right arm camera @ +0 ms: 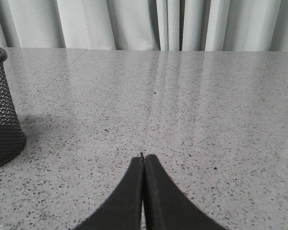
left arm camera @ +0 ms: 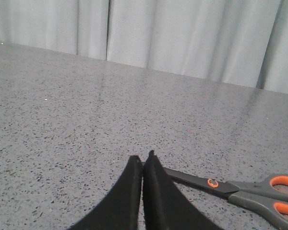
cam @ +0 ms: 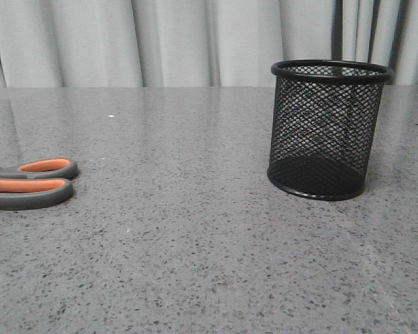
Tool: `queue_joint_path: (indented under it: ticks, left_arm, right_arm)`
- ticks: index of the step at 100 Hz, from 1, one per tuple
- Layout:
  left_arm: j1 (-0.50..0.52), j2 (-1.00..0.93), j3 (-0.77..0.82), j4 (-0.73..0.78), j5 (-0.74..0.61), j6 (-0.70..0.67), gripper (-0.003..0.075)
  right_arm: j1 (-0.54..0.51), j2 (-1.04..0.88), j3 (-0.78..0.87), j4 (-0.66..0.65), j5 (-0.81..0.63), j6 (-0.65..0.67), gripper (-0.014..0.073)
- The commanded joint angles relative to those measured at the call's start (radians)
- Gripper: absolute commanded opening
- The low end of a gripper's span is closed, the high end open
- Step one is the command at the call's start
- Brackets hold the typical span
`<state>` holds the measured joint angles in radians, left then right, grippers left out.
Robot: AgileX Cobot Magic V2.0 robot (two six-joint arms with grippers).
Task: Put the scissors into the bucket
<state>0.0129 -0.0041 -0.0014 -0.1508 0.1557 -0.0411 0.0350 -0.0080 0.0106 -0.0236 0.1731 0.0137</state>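
Closest to each wrist camera are 2 black fingers pressed together at the tips. On the left gripper (left arm camera: 143,160) the jaws are clenched with nothing between them, and the right gripper (right arm camera: 143,158) is likewise clenched on nothing. Neither arm appears in the front view.

Outward from the left gripper, the scissors (left arm camera: 249,189) lie flat on the speckled grey table (left arm camera: 86,124), blades closed, the blade end just beside the fingertips but apart from them. In the front view only the 2 orange-lined handle loops show at the left edge (cam: 31,183). Outward from the right gripper, the bucket (right arm camera: 2,110) stands upright, well apart from the fingers; the front view places it right of centre (cam: 327,129), well apart from the scissors, and nothing can be seen inside it. Pale curtains (cam: 195,42) close the background.

Step in hand, by judgement: approach and pick up the scissors with the left gripper.
1. Part the fingers before descending.
2. Straddle the blades near the orange pivot, across the narrow width.
3. Close firmly; a flat, thin body may slip or rotate.
4. Lift clear, then lower blades-first into the bucket, avoiding the rim.

No brand, label or writing is legible.
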Motion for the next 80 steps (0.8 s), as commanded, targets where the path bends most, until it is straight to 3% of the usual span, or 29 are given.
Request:
queue_joint_path:
  ticks: [1,80]
  left_arm:
    - [0.001,-0.024,0.027,-0.011,-0.071,-0.008,-0.0021]
    - [0.001,-0.024,0.027,-0.011,-0.087,-0.008,-0.0021]
  right_arm:
    - [-0.005,-0.025,0.017,-0.012,-0.071,-0.005,-0.0054]
    - [-0.005,-0.025,0.017,0.024,-0.119,-0.005,-0.0054]
